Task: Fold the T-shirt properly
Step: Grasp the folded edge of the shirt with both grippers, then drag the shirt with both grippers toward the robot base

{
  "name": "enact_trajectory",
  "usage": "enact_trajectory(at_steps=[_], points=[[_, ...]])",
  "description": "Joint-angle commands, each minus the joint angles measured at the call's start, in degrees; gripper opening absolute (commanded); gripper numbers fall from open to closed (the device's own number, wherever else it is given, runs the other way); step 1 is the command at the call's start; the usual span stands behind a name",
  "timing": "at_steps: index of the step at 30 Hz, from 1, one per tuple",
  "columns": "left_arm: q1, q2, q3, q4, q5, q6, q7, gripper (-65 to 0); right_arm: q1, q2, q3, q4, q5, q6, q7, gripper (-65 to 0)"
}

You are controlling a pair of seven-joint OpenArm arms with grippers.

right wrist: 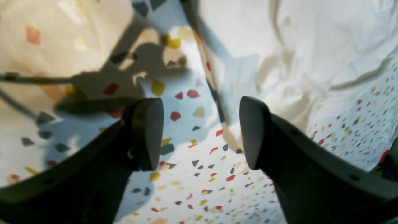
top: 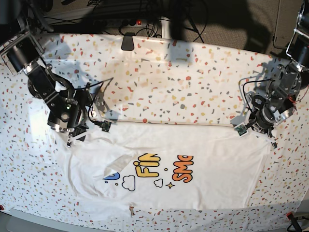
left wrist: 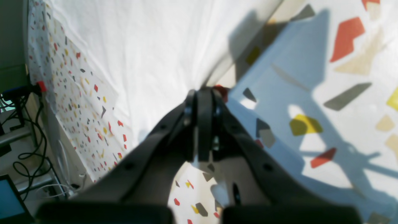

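Two grippers sit at opposite ends of the T-shirt's upper edge in the base view, and that spacing looks deliberate: one corner each lets me lift the hem evenly rather than dragging it askew. The shirt lies spread across the lower middle of that frame on the speckled table cover, print facing up, with a flap already turned over near its left side, hiding part of the lettering.

My left gripper, at the right of the base view, is clenched tight. In its wrist view the jaws are pressed together right at the border where white fabric meets the cover, and the cloth fans upward out of that point in taut creases, so I judge I have a pinch of the shirt's corner.

My right gripper, at the left of the base view, is spread wide. In its wrist view the fingers straddle the cloth's edge, which runs down the middle of the frame between them, cover on the left and rumpled fabric on the right. Nothing is held there yet; I judge closing on that edge comes next, before any lift.
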Motion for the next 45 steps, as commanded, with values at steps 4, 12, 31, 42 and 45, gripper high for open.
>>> enact_trajectory(at_steps=[4, 12, 31, 42, 45], points=[[-1.11, 0.0, -0.52, 0.26, -1.22, 0.44, -0.68, -65.0, 1.44, 0.59, 0.66, -2.97, -7.89, -0.42, 6.8, -27.4], [-1.11, 0.72, -0.52, 0.26, -1.64, 0.48, -1.14, -65.0, 1.44, -3.34, 0.66, -9.53, -14.36, -1.27, 13.42, -33.7], [-0.79, 0.72, -0.52, 2.93, -4.7, 0.55, 4.81, -65.0, 1.25, -3.06, 0.68, -11.41, -16.33, -6.14, 10.67, -65.0], [-0.44, 0.59, -0.5, 8.76, -9.05, 0.55, 17.88, -65.0, -5.7, 6.25, 0.68, -0.77, -11.54, -8.09, 6.45, -65.0], [1.62, 0.57, -0.52, 11.21, -12.28, 0.57, 24.5, -65.0, -8.22, 9.99, 0.68, 3.41, -8.26, -9.51, 5.68, -65.0]])
